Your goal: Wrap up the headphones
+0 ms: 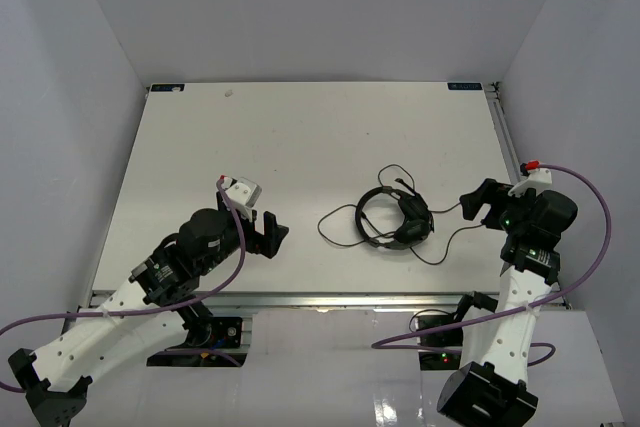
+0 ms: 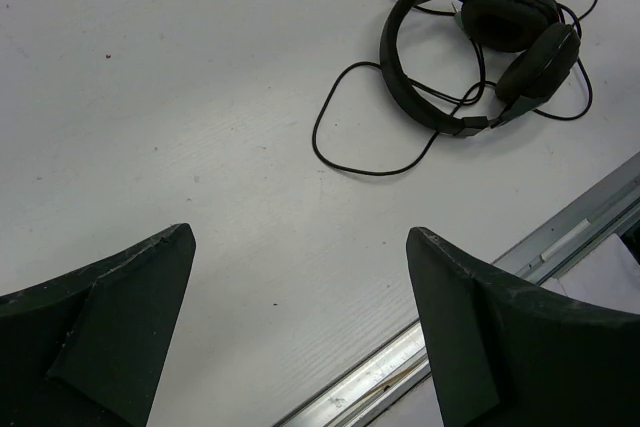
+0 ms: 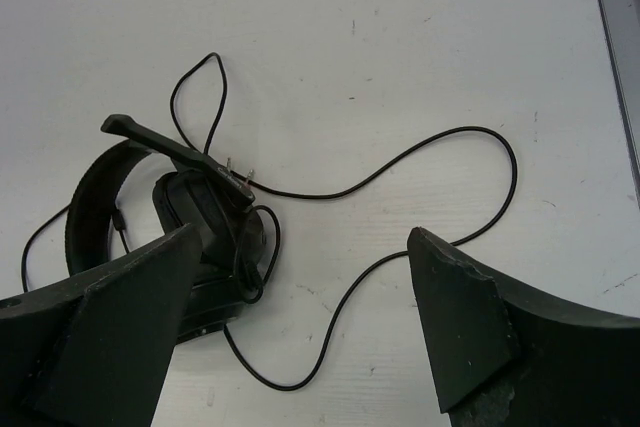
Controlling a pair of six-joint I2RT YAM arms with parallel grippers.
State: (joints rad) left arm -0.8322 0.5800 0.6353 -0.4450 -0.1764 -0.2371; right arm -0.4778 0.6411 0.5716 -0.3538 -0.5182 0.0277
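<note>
Two grippers spread wide, both empty.
Headphones (image 1: 393, 219) lie near the right gripper (image 1: 478, 201), cable (image 2: 380, 174) sprawled loose around them; left gripper (image 1: 266, 235) hangs well apart, likely waiting to help.

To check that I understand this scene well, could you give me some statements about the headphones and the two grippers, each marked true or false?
1. The left gripper and the right gripper are both open and empty. True.
2. The headphones lie nearer to the left gripper. False: they lie nearer to the right gripper.
3. The cable is wound up neatly. False: it lies in loose loops on the table.
4. Neither gripper touches the headphones. True.
</note>
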